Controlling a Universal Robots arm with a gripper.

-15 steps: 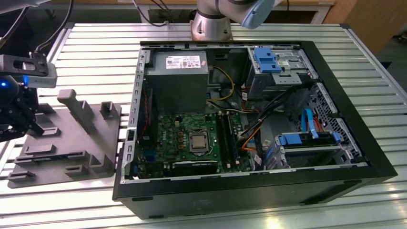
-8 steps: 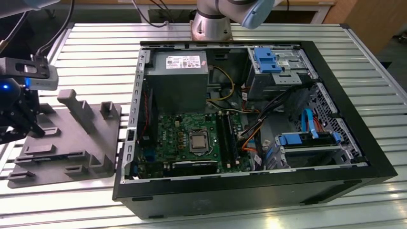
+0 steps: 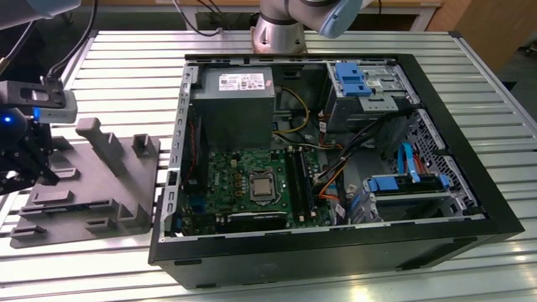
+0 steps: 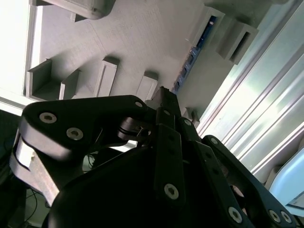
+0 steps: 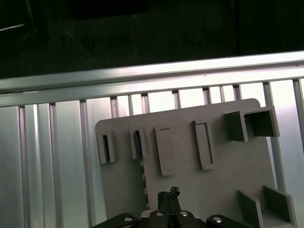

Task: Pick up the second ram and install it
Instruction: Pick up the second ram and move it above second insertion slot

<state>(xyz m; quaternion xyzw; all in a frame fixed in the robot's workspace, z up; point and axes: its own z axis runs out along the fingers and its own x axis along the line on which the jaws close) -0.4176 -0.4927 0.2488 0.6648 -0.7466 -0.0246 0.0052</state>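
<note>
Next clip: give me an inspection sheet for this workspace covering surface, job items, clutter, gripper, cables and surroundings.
Surface: slatted metal table carrying a grey fixture tray and an open computer case.
Job's things: the second ram stands on edge in a slot of the tray; the motherboard lies exposed inside the case.
Clutter: nothing seen.
Gripper: the gripper is over the tray, close to the ram, jaws shut and holding nothing.
Cables: orange leads inside the case; black cables by the table's far edge.
Surroundings: wooden furniture behind the table.
</note>
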